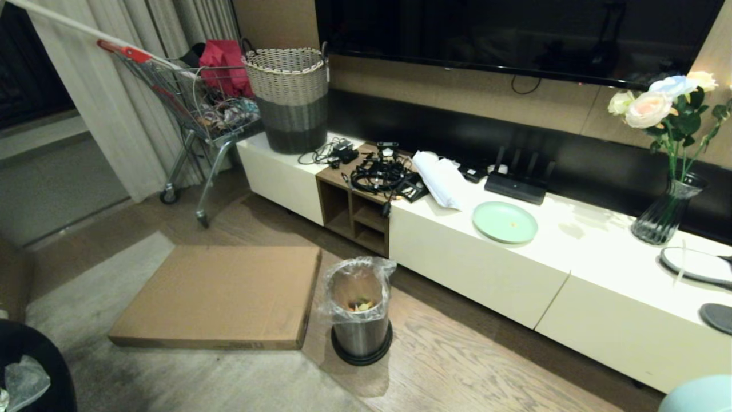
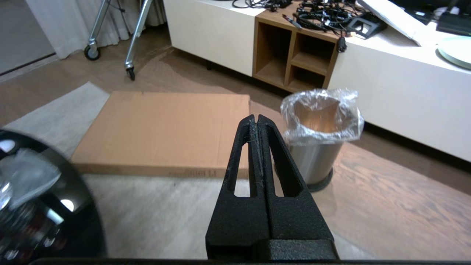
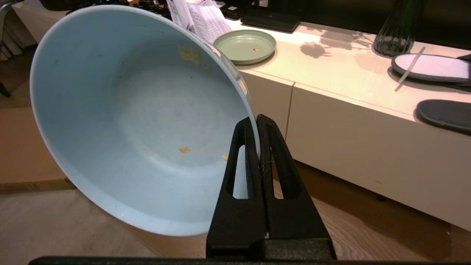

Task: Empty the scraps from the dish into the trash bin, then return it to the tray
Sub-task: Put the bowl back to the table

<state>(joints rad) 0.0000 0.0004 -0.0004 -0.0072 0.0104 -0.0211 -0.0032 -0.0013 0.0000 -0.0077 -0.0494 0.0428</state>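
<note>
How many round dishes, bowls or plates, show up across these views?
2. The pale blue dish is tilted, clamped at its rim by the right pincer, with only crumbs left inside. The mint-green plate lies flat on the white cabinet. Others may sit out of frame.

— What sits on the wooden floor (image 1: 457, 355)?

— Lower centre, the brushed-steel trash bin (image 1: 360, 329) with its clear liner; left of it, a flat brown cardboard box (image 1: 220, 294).

— And the long white cabinet (image 1: 514, 274)?

— A round mint-green plate (image 1: 505, 222) mid-frame, tangled black cables (image 1: 380, 171), a woven white-and-grey basket (image 1: 291, 100) upper left, a ribbed glass vase (image 1: 666, 212) right.
</note>
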